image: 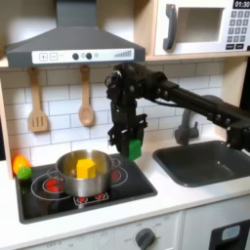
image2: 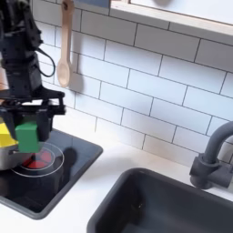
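My gripper (image: 132, 148) hangs above the right back corner of the black toy stove (image: 137, 187), shut on a small green block (image: 134, 148). In the second exterior view the green block (image2: 27, 137) sits between the black fingers (image2: 43, 127), a little above the stovetop (image2: 68, 168). A steel pot (image: 82, 171) stands on the stove to the first exterior view's left of the gripper, with a yellow piece (image: 87, 168) inside it. The pot's edge and the yellow piece (image2: 5, 136) show at the second exterior view's left edge.
A dark sink (image: 207, 162) with a grey faucet (image: 186, 125) lies at the first exterior view's right. Wooden spatula (image: 37, 103) and spoon (image: 86, 98) hang on the tiled wall. A green and orange toy (image: 20, 166) sits by the stove's left edge. A range hood (image: 73, 44) and microwave (image: 200, 27) are overhead.
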